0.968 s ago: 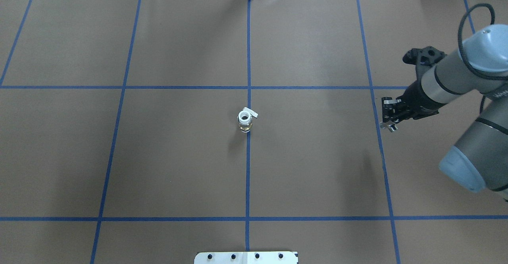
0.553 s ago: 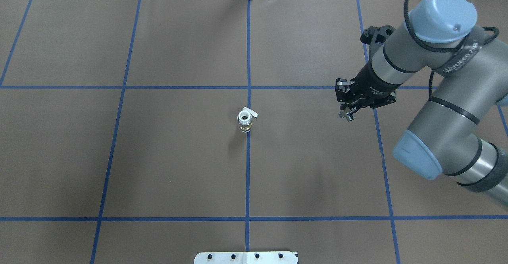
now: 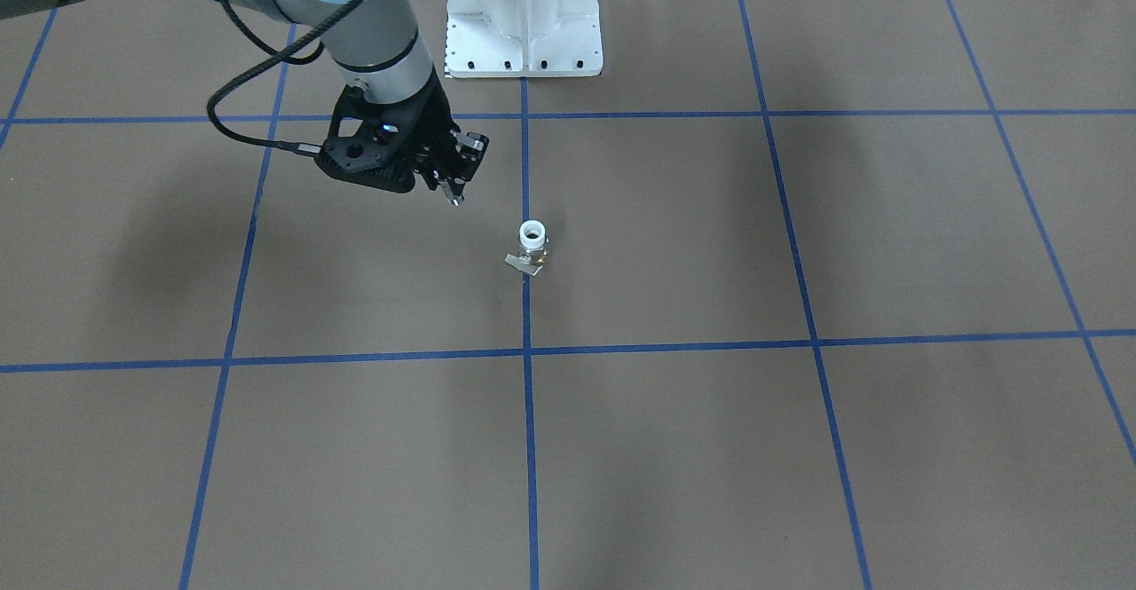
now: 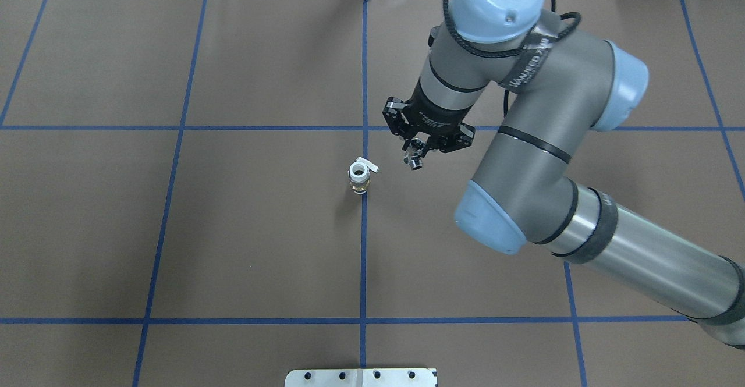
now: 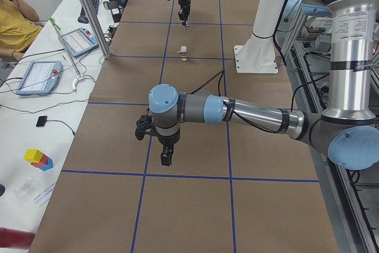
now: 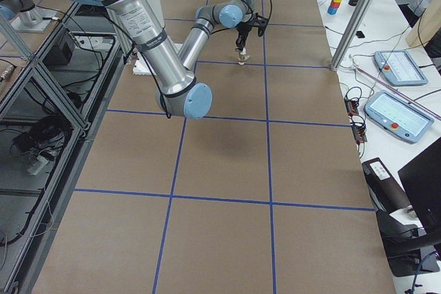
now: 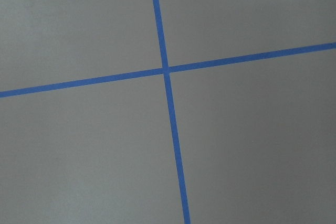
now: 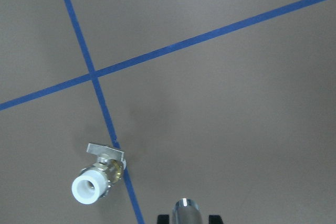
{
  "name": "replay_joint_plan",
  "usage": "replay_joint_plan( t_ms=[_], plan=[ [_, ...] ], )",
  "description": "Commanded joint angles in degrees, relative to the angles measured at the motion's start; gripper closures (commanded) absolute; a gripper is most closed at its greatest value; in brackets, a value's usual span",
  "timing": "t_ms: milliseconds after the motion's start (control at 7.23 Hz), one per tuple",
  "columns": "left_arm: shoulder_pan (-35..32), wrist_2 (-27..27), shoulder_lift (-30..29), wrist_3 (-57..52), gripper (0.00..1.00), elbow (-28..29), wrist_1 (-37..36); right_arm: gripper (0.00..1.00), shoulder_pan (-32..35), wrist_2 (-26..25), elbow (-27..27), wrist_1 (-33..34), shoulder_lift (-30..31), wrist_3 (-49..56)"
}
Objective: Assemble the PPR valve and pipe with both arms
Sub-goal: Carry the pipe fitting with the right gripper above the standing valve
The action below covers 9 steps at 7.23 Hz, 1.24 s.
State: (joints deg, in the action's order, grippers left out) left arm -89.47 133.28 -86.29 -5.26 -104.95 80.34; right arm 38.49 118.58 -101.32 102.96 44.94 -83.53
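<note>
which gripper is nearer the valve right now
Right. The right gripper, shut on the pipe, hangs close beside the PPR valve, not touching it. The left gripper is far off along the table, out of the overhead view.

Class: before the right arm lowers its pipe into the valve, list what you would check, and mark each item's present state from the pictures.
1. Pipe gripped: ok. The pipe sits between the right gripper's fingers.
2. PPR valve upright, white collar opening upward: ok.
3. Pipe lined up over the collar: not ok. It hangs off to one side, apart from the valve.
4. Valve steadied by the other arm: not ok. The left gripper hangs far from it, over bare table.
5. Left gripper open and ready to grasp: cannot tell.
</note>
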Motion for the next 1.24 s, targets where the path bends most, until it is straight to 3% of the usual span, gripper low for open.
replay_joint_plan(
  t_ms=[0, 415, 1106],
  plan=[
    [0.0, 1.2, 0.6, 0.1, 0.00, -0.1, 0.0, 1.00, -1.7, -1.7, 8.0, 3.7, -7.7, -1.0],
    [0.1, 1.3, 0.7, 0.3, 0.00, -0.1, 0.0, 1.00, -4.0, -4.4, 16.5, 4.5, -13.9, -0.9],
    [0.1, 1.3, 0.6, 0.3, 0.00, -0.4, 0.0, 1.00, -5.2, -6.5, 17.2, 1.7, -13.0, -1.0]
  ],
)
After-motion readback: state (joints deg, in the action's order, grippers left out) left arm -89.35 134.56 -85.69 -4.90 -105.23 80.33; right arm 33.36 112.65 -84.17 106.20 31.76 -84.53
